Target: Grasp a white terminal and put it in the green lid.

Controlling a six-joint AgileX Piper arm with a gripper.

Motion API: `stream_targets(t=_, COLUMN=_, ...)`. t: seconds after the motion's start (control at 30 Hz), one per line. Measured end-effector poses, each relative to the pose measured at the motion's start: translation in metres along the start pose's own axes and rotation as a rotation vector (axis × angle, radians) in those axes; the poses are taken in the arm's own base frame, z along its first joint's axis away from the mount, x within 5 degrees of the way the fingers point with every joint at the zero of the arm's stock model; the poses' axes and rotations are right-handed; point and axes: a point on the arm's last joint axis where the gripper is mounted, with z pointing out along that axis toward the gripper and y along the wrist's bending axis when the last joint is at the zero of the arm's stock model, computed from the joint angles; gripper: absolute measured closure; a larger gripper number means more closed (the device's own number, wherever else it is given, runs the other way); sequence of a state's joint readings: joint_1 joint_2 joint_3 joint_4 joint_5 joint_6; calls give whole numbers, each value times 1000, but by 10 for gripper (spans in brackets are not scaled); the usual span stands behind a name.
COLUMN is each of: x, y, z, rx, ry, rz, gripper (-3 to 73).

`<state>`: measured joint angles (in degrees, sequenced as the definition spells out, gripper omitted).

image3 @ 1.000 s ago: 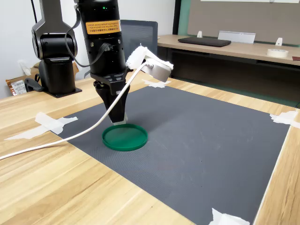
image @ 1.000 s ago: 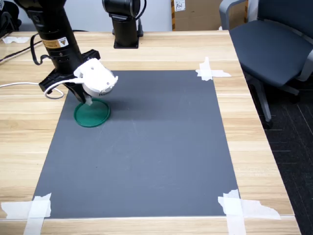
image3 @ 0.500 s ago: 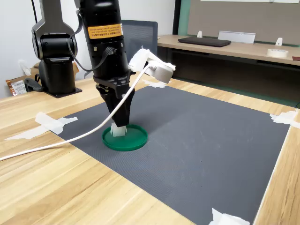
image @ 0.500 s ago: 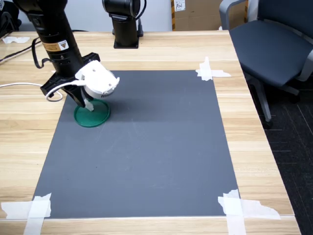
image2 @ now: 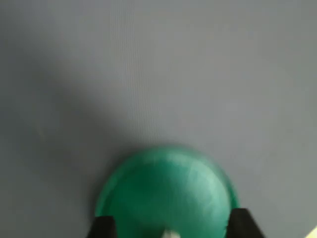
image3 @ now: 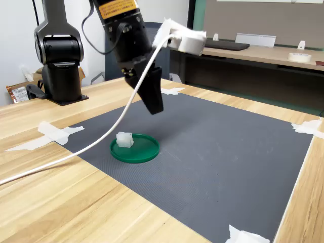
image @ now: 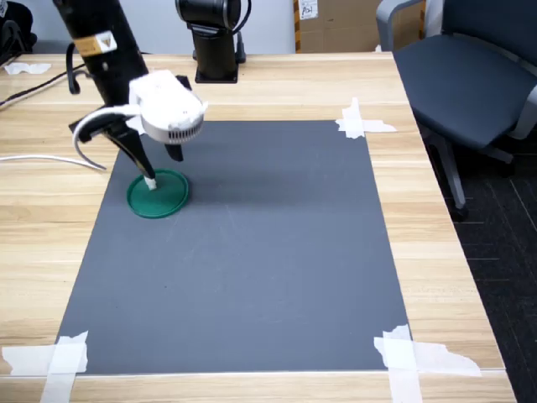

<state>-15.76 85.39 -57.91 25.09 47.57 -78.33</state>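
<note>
The green lid (image: 164, 200) (image3: 140, 151) lies on the dark mat, at the first exterior view's left. A white terminal (image: 151, 182) (image3: 124, 139) rests inside the lid near its rim, free of the fingers. My gripper (image: 158, 164) (image3: 154, 104) hangs tilted above the lid, clear of both. In the wrist view the lid (image2: 166, 186) fills the space between the two black fingertips (image2: 101, 228), and the terminal (image2: 171, 233) shows as a small white spot at the picture's edge. The gripper (image2: 172, 224) is open with nothing in it.
A dark grey mat (image: 252, 252) is held to the wooden table (image: 436, 218) by white tape at its corners (image: 361, 124). Behind the mat stands a black arm base (image: 214, 42). A white cable (image3: 76, 152) trails from the wrist. An office chair (image: 470, 75) is beside the table.
The gripper was down in the lid, shut on the terminal. It has let go, opened and risen, tilting away; the terminal now lies alone in the lid.
</note>
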Motion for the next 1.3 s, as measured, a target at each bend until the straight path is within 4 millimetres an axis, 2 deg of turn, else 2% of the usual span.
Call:
stream_targets(t=0.23, x=-18, y=7, z=-40, rx=137, ry=-165, rz=47, gripper=637)
stream_targets(t=0.3, x=-22, y=11, z=-53, rx=169, ry=-199, rz=48, gripper=691)
stream_targets(t=0.57, x=-29, y=40, z=-113, rx=303, ry=-334, rz=105, gripper=720)
stream_targets(t=0.8, x=-30, y=72, z=-164, rx=433, ry=-551, rz=278, gripper=720)
stream_targets(t=0.9, x=-23, y=84, z=-170, rx=491, ry=-627, rz=327, gripper=720)
stream_targets(t=0.97, x=-16, y=92, z=-166, rx=531, ry=-653, rz=340, gripper=720)
stream_targets(t=1.17, x=6, y=123, z=-138, rx=582, ry=-659, rz=233, gripper=720)
stream_targets(t=1.3, x=23, y=143, z=-122, rx=576, ry=-690, rz=253, gripper=722)
